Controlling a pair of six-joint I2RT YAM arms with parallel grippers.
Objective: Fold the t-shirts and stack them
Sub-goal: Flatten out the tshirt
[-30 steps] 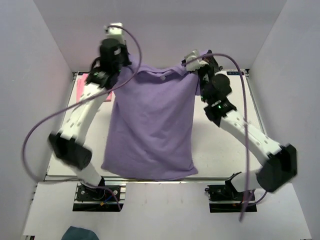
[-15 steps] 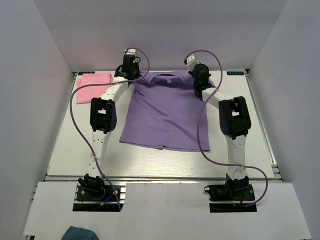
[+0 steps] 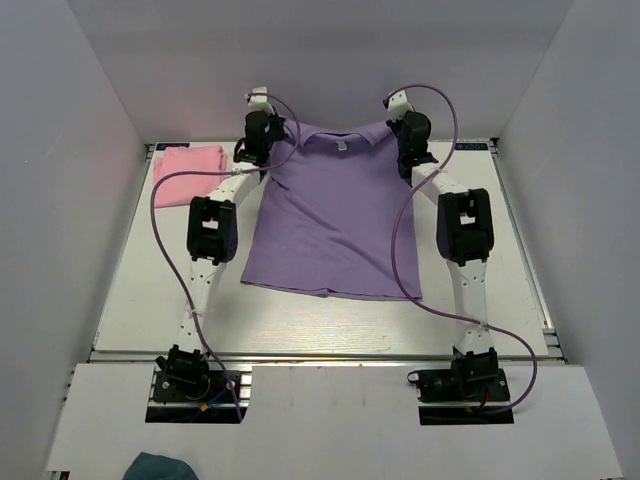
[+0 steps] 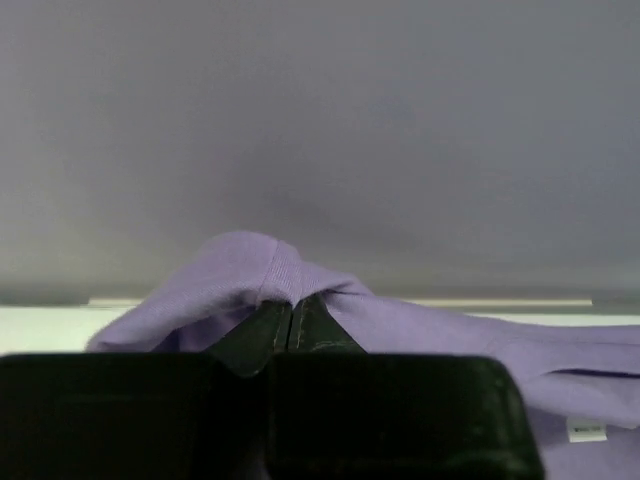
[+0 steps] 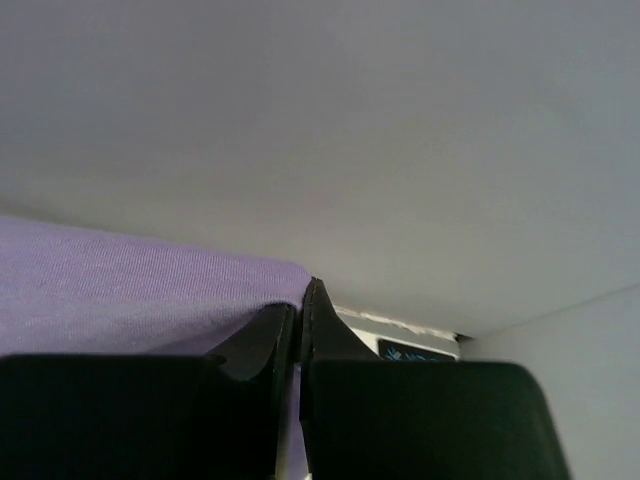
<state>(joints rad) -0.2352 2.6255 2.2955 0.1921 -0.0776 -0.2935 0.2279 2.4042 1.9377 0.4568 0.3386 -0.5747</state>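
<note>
Pink shirt (image 3: 187,163): flat on table (image 3: 150,290), well left of left gripper, apart from it.
Left gripper (image 4: 293,312): fingers clamped on bunched shoulder of purple shirt (image 3: 335,220).
Purple shirt: stretched between both grippers, white label (image 3: 341,146) midway, body trailing back onto table.
Right gripper (image 5: 302,305): fingers pinched on other shoulder edge.

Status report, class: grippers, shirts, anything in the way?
Left gripper shut on purple t-shirt, right gripper too, top corners. Pink t-shirt far left, apart. Nothing blocking.
</note>
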